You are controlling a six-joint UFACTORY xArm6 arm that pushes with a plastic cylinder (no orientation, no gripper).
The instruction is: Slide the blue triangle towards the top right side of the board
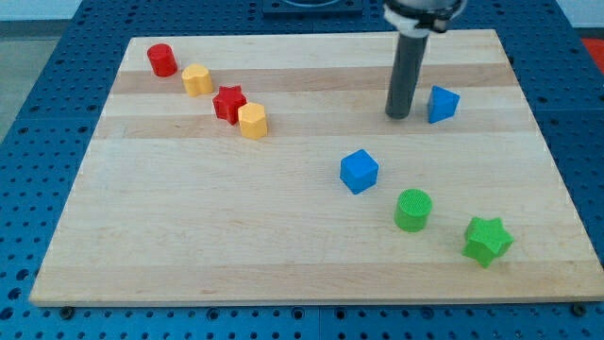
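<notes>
Wooden board (pixel 283 236) on blue pegboard; tool's tip (pixel 398 115) just left of blue triangle (pixel 442 104), narrow gap, jawless rod.

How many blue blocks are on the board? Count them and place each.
2. The blue triangle sits near the view's top right, just right of my tip. The blue cube lies near the board's middle, below-left of the tip. None seem hidden.
</notes>
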